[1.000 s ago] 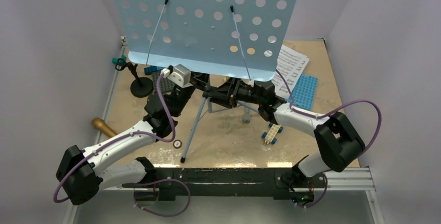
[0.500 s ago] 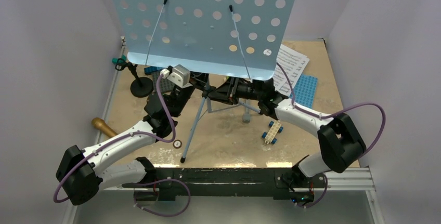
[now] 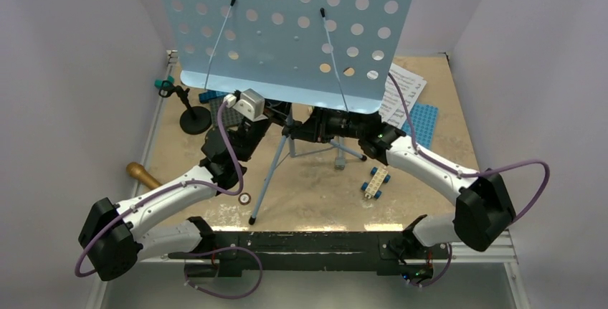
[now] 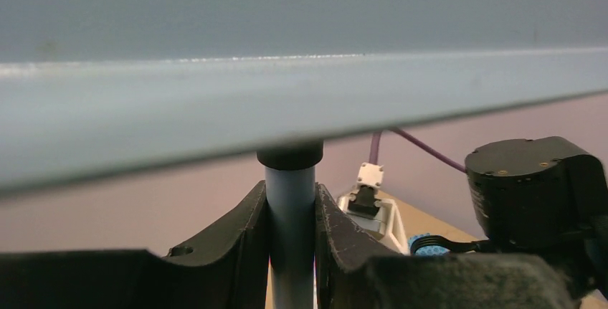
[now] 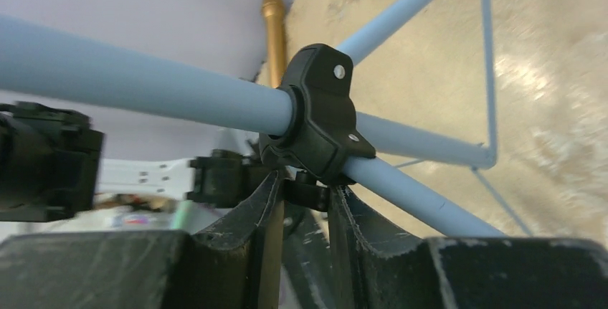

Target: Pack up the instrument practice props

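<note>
Left claw (image 4: pixel 290 203) pinches the pole (image 4: pixel 290 176) just under the desk. Right claw (image 5: pixel 305 201) nips the black knob (image 5: pixel 313 187) beneath the collar (image 5: pixel 315 119). The music stand (image 3: pixel 287 29) stands mid-counter (image 3: pixel 315 194), between the arms. It is probably light, stiff, smooth-tubed and top-heavy, so grip high on the pole. The sheet-music pages (image 3: pixel 403 90), far right, are too small to read, and no brand shows.
</note>
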Available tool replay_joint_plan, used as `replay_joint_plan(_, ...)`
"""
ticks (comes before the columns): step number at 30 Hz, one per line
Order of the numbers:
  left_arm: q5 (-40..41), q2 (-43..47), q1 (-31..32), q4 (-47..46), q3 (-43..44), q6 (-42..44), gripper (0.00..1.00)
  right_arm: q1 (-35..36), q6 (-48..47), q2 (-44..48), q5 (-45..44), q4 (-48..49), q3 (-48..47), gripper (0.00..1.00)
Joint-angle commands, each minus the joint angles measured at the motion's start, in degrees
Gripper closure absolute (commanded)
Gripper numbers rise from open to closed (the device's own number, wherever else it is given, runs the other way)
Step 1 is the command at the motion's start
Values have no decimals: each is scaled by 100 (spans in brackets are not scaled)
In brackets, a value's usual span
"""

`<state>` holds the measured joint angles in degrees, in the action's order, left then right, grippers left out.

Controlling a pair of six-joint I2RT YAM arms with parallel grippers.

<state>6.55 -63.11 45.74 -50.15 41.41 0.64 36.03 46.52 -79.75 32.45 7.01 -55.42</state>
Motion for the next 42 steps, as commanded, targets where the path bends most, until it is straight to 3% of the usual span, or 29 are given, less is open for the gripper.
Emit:
replay_joint_plan(1, 0, -240, 54, 1213, -193, -309, 100, 289, -2541, 622, -2051, -104, -84, 100)
replay_joint_plan(6, 136, -392, 50, 1238, -151, -527, 100, 1059, -5175, 819, -4348, 775, 673, 100)
replay_joint_plan(11, 206, -536, 52, 1252, -103, -795, 100, 1549, -7054, 778, -5860, 2033, 1381, 100)
replay_joint_plan(17, 236, -640, 76, 1423, -25, -1019, 100, 2324, -9830, 404, -6983, 4361, 1982, 100)
replay_joint_plan(22, 268, -645, 124, 1481, -35, -1014, 100, 2732, -11029, 88, -7413, 5314, 1956, 100)
replay_joint_plan(24, 283, -634, 129, 1473, -55, -1026, 100, 2832, -10906, 134, -7719, 5214, 1761, 100)
replay_joint_plan(26, 287, -616, 129, 1429, -84, -1040, 100, 2859, -10191, 416, -7972, 4226, 1520, 100)
replay_joint_plan(27, 286, -607, 129, 1415, -88, -1040, 100, 2858, -9636, 705, -7972, 3523, 1396, 95)
replay_joint_plan(30, 295, -608, 131, 1419, -67, -996, 100, 2857, -7854, 1342, -7793, 1448, 963, 59)
replay_joint_plan(33, 303, -598, 137, 1444, -14, -943, 100, 2857, -6247, 1924, -7206, -156, 701, 40)
replay_joint_plan(37, 303, -594, 154, 1456, 79, -910, 100, 2857, -4834, 2377, -6167, -1047, 822, 32)
replay_joint_plan(42, 377, -564, 222, 1456, 113, -865, 100, 2857, -3342, 2694, -5156, -1350, 1321, 31)
